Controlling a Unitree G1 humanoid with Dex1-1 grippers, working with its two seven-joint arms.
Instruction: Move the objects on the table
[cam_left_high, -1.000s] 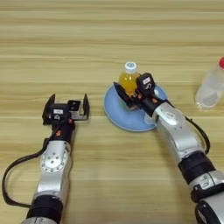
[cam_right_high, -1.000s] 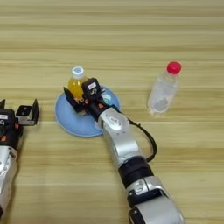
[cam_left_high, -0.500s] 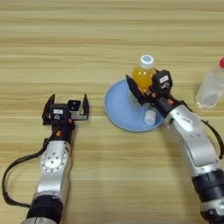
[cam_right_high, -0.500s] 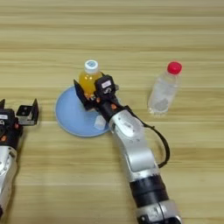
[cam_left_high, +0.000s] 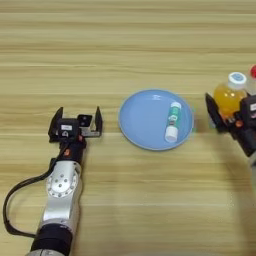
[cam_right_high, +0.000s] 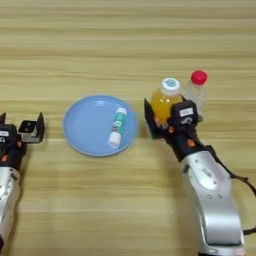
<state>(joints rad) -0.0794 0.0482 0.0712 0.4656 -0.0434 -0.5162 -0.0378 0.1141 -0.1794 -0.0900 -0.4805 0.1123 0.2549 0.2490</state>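
My right gripper (cam_right_high: 164, 121) is shut on the orange-juice bottle (cam_right_high: 164, 102), which is upright with its white cap on top, just right of the round light-blue plate (cam_right_high: 86, 131). One black finger shows on the bottle's left side; the other is hidden behind it. The white-and-green tube (cam_right_high: 117, 128) lies on the right part of the plate (cam_left_high: 145, 120). My left gripper (cam_left_high: 79, 116) rests open on the table, left of the plate, with nothing between its fingers.
A clear plastic bottle with a red cap (cam_right_high: 198, 91) stands right behind the orange-juice bottle, almost touching it. The wooden table (cam_right_high: 125, 45) fills the view.
My right gripper has carried the orange-juice bottle off the plate and to the right, beside the red-capped bottle. The tube now shows on the plate. The left arm has not moved.
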